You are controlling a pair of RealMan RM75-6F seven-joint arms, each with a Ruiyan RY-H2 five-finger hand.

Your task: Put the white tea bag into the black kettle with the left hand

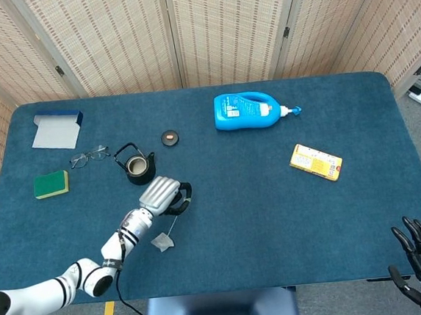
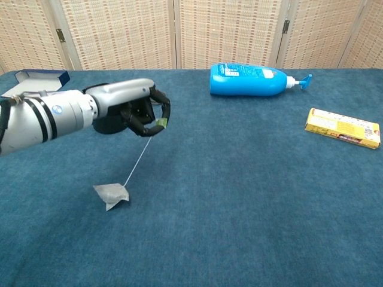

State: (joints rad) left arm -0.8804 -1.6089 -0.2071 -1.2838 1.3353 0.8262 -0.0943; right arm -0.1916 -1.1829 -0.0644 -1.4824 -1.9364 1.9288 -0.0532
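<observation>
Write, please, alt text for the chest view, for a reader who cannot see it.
The left hand pinches the tag of the white tea bag and lifts its string taut above the blue table. Behind lie a blue bottle and a yellow box.

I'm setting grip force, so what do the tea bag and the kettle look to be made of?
The white tea bag looks like thin matte paper or mesh: a limp, creased pouch on a fine string pinched by the left hand. The black kettle looks like cast iron or dark glazed ceramic, dull black with a rigid hoop handle; which one is unclear.
</observation>
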